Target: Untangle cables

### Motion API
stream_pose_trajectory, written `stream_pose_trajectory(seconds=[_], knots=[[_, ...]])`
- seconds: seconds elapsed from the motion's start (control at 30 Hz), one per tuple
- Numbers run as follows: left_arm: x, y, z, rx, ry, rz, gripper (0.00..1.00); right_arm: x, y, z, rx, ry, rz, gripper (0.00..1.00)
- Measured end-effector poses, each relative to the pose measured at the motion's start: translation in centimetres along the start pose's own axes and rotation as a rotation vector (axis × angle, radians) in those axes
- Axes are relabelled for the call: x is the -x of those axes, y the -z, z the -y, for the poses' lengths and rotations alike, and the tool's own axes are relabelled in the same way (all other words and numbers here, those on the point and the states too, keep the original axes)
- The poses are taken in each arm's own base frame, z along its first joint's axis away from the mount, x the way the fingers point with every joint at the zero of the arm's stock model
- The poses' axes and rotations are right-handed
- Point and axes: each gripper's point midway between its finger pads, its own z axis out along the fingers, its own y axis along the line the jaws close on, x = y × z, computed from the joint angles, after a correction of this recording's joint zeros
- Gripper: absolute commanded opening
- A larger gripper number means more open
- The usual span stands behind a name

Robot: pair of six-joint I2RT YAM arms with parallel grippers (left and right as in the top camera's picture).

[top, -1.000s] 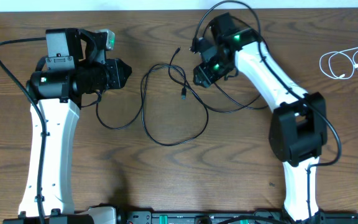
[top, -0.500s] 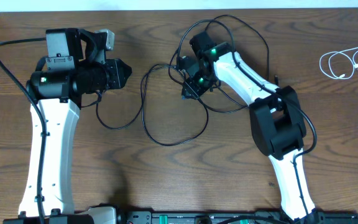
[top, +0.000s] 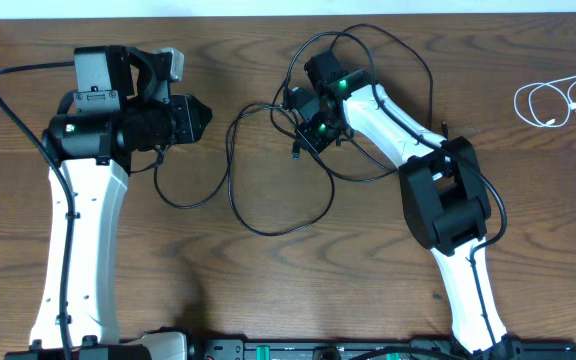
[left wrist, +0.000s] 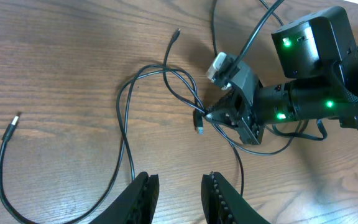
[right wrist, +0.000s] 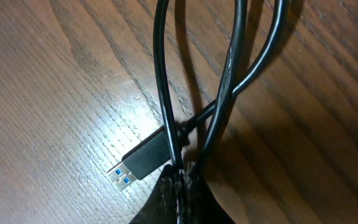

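Black cables (top: 268, 200) lie in loose, crossing loops at the centre of the table (top: 368, 290), the tangle reaching toward 12 o'clock; one loop trails off to 9 o'clock, under the left arm.

Right gripper (right wrist: 180, 182): fingers pressed together at the 12 o'clock part of the tangle, clamped on two strands of the black cables where they cross; a USB plug (right wrist: 138, 163) with a blue insert lies flat on the wood just beside the fingertips, at their 10 o'clock in the right wrist view.

Left gripper (left wrist: 179, 198): fingers apart, nothing between them; it sits at 9 o'clock of the tangle, clear of the loops.

White cable (top: 553, 100): coiled on its own at the 2 o'clock corner of the table, well apart from the black cables.
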Motion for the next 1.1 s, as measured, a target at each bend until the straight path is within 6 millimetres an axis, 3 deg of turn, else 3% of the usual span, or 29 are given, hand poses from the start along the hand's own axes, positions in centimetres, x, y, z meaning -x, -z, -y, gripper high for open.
stream_pose_trajectory(seconds=[0.2,0.33,0.43,0.63,0.77,0.87,1.1], knots=[[0.0,0.0,0.0,0.0,0.006,-0.001,0.29,-1.1,0.2,-0.2,0.017,-0.033,-0.041,0.01],[0.0,0.0,0.0,0.0,0.006,-0.001,0.29,-1.4,2.1,-1.3,0.048,-0.041,-0.05,0.01],[-0.1,0.0,0.0,0.001,0.006,-0.002,0.29,-0.1,6.3,-3.1,0.075,-0.006,0.014,0.01],[-0.1,0.0,0.0,0.002,0.007,-0.003,0.29,3.4,19.4,-8.3,0.078,0.129,0.294,0.01],[-0.1,0.0,-0.1,0.003,0.007,-0.002,0.29,3.8,24.4,-9.9,0.067,0.146,0.401,0.01],[-0.1,0.0,-0.1,0.003,0.007,-0.003,0.29,3.8,25.6,-8.4,0.035,0.05,0.427,0.01],[-0.1,0.0,-0.1,0.003,0.007,-0.003,0.29,2.3,25.6,-0.8,-0.165,-0.299,0.398,0.01]])
